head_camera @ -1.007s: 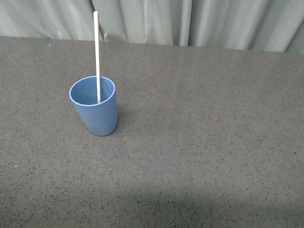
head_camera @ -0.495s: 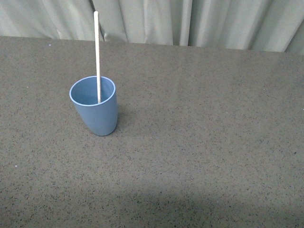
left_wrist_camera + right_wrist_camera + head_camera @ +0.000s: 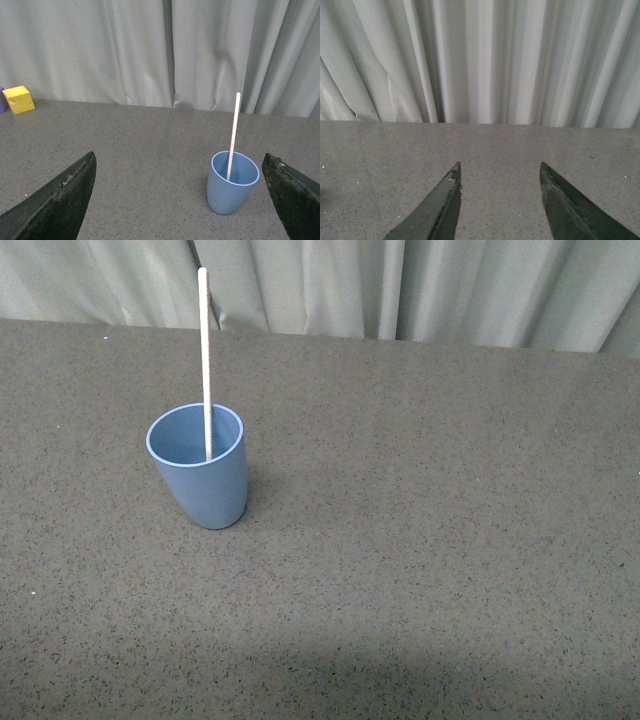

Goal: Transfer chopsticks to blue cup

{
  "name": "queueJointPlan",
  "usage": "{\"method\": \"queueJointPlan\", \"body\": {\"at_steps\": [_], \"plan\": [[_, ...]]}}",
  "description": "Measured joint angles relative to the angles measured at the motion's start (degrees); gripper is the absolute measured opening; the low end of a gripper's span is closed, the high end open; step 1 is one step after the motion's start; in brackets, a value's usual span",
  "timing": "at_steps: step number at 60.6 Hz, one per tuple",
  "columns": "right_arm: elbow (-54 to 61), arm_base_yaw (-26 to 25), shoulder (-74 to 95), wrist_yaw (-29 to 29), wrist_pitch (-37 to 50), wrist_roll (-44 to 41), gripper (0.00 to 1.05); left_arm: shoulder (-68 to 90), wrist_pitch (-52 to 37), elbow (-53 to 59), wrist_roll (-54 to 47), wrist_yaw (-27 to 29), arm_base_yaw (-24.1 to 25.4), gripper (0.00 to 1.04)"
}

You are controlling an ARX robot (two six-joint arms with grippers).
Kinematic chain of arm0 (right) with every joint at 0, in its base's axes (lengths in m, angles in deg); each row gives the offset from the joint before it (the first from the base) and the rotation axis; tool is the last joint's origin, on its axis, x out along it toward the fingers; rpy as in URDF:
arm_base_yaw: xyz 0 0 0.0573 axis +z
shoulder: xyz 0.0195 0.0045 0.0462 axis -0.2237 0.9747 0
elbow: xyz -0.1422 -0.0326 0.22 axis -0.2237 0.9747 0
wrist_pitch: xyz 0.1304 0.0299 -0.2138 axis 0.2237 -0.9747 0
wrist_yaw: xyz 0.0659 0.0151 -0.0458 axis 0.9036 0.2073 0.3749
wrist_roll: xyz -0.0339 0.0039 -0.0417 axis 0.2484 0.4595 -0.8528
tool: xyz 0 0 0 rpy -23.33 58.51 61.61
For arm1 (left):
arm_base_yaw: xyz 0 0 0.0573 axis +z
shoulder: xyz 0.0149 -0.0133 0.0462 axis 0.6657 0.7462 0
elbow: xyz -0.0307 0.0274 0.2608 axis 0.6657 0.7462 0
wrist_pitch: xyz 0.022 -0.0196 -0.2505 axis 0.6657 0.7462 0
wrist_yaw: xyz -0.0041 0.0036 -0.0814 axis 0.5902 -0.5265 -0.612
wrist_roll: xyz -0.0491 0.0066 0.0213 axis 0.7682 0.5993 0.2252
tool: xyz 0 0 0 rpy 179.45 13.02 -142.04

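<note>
- Chopsticks (image 3: 205, 360): you see one thin cream stick standing in the blue cup (image 3: 200, 480), lower end inside, upper length leaning against the far side of the rim and rising well above it. The lean is what props it; the cup wall carries it, no gripper does.
- Blue cup sits upright on the speckled grey table (image 3: 450, 540), left of centre in the front view, with nothing touching its outside.
- Left gripper (image 3: 180, 200): jaws spread wide and empty, dark tips at both lower corners of its wrist view, well back from the cup (image 3: 232, 182) and stick (image 3: 233, 130). Judged from that, you have let go and the transfer looks finished.
- Right gripper (image 3: 500, 200): jaws apart, nothing between them, aimed at bare table and curtain (image 3: 480, 60).
- Front view shows neither arm, so it cannot tell you jaw state; both wrist views do.
- Left wrist view alone shows a yellow block (image 3: 18, 99) at the table's far edge by the curtain.
- Right wrist view shows neither cup nor stick.
</note>
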Motion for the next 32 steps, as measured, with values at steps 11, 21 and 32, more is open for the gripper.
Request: {"method": "queueJointPlan", "body": {"at_steps": [11, 21, 32], "plan": [[0.0, 0.0, 0.0, 0.0, 0.0, 0.0, 0.91, 0.0, 0.0, 0.0, 0.0, 0.0, 0.0, 0.98], [0.0, 0.0, 0.0, 0.0, 0.0, 0.0, 0.95, 0.0, 0.0, 0.0, 0.0, 0.0, 0.0, 0.98], [0.0, 0.0, 0.0, 0.0, 0.0, 0.0, 0.95, 0.0, 0.0, 0.0, 0.0, 0.0, 0.0, 0.98]]}}
